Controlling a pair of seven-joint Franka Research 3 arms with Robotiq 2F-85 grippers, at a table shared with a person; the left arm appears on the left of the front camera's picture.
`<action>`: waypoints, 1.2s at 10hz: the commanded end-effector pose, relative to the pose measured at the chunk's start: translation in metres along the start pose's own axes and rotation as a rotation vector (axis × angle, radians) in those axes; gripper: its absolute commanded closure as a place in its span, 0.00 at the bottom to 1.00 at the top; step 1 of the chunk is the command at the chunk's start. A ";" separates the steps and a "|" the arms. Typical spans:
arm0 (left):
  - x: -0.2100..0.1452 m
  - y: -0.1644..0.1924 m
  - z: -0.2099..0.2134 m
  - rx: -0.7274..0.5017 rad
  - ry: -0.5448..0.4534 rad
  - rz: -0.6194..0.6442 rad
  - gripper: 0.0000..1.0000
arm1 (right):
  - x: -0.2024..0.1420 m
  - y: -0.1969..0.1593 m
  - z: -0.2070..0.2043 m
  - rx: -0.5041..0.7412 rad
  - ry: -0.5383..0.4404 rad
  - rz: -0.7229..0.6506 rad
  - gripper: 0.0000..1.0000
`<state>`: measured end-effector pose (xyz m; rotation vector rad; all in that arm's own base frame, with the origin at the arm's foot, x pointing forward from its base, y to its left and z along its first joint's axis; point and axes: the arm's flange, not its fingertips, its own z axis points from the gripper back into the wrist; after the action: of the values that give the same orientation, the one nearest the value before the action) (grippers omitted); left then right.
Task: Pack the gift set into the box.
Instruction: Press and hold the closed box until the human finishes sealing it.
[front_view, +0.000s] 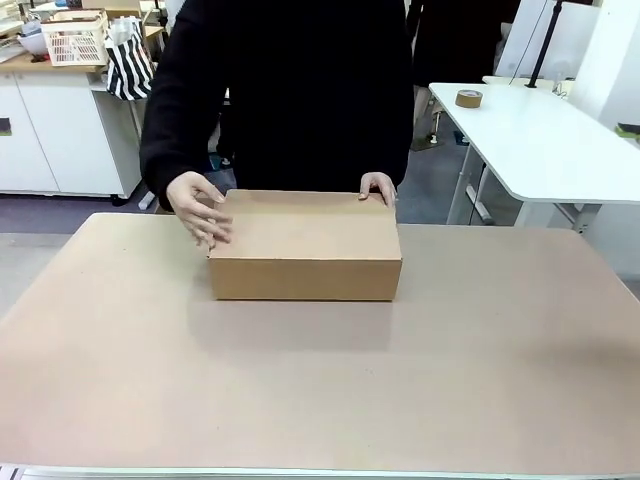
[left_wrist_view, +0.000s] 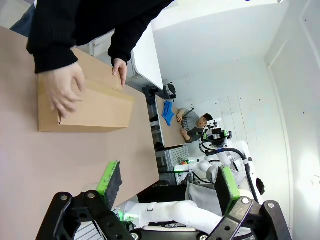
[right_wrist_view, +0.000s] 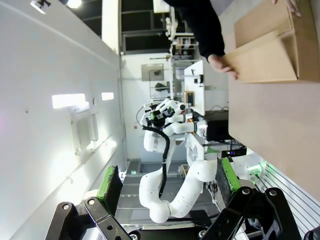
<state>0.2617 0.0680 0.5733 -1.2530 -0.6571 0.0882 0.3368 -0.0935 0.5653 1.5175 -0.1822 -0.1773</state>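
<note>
Now | one box (front_view: 305, 245) | two hands touching: right hand (front_view: 198, 208), left hand (front_view: 377, 187)

The front view looks from the robot's edge of the counter (front_view: 320, 400) straight across and slightly down at the box (front_view: 305, 245) at middle distance, with the person (front_view: 290, 90) behind it. The left wrist view, rolled sideways, looks past the left pincer (left_wrist_view: 167, 180) along the counter at the same box. The right wrist view, also rolled, faces past the right pincer (right_wrist_view: 167, 181) mostly into the room, catching box and counter in its upper right corner.
</note>
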 end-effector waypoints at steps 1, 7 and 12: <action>0.002 -0.002 -0.001 -0.021 -0.004 -0.007 0.00 | 0.000 0.003 -0.001 0.028 -0.002 0.007 0.00; 0.002 -0.002 -0.001 -0.021 -0.004 -0.007 0.00 | 0.000 0.003 -0.001 0.028 -0.002 0.007 0.00; 0.002 -0.002 -0.001 -0.021 -0.004 -0.007 0.00 | 0.000 0.003 -0.001 0.028 -0.002 0.007 0.00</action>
<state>0.2616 0.0679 0.5736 -1.2534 -0.6567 0.0872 0.3368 -0.0935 0.5653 1.5177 -0.1819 -0.1770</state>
